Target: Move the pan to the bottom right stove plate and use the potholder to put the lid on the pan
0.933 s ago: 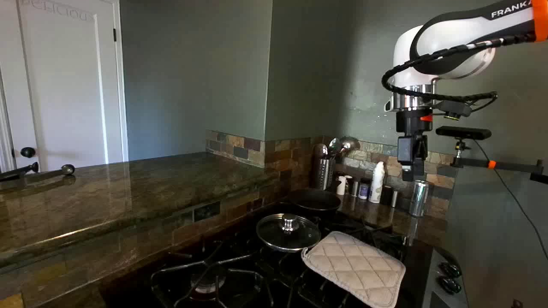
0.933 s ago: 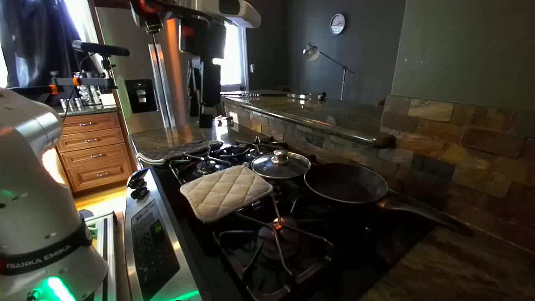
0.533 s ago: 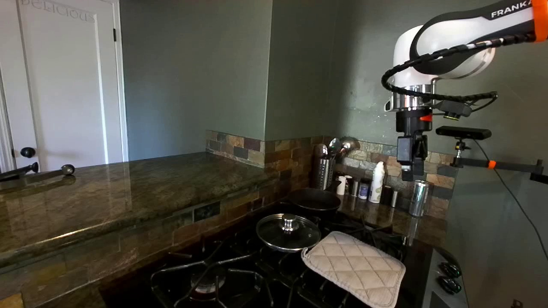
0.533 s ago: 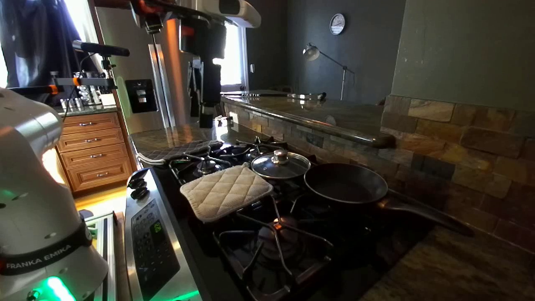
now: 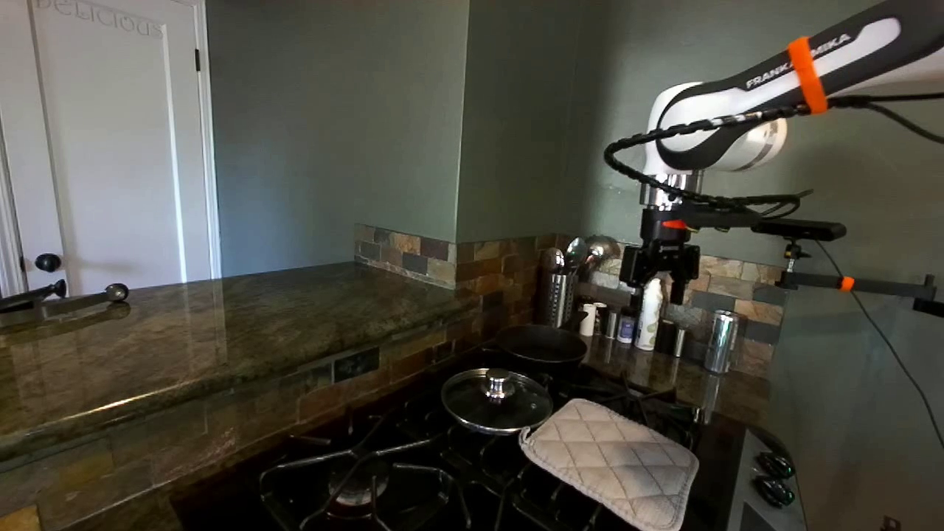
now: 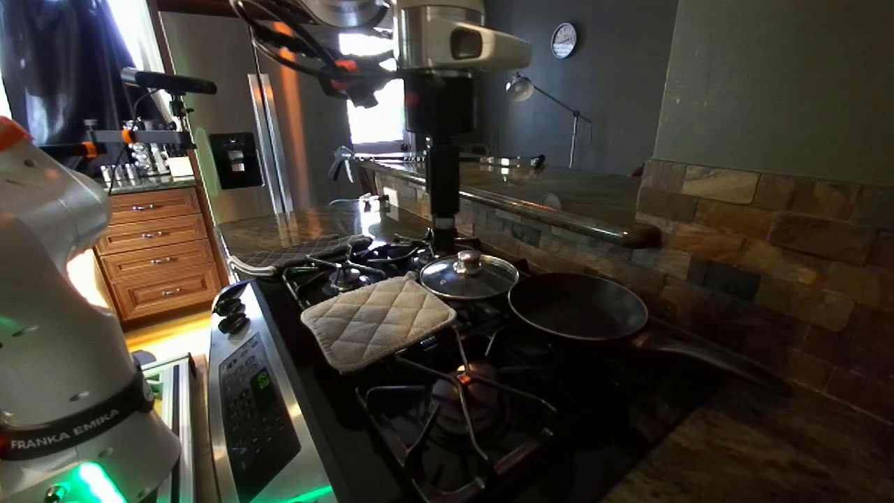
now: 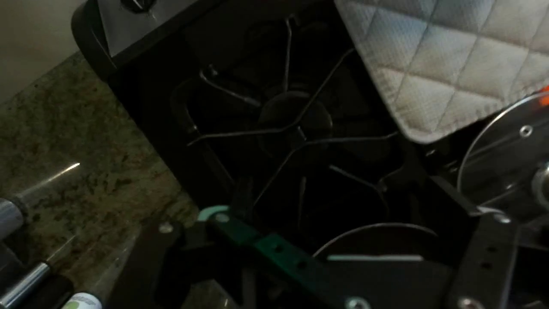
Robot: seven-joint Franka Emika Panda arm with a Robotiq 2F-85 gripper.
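Pan (image 6: 578, 307) sits just beside lid (image 6: 466, 281) on the stove (image 6: 335, 419); gripper (image 5: 656, 296) hangs higher, jaws spread wide, holding nothing.

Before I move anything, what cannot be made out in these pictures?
Wrist view: most of the pan, behind the gripper.
Wrist view: part of the lid, cut by the right edge; part of the potholder, by the top and right edges.
All views: what lies under the potholder, hidden by it.
In an exterior view: any print on the white bottle, too small.
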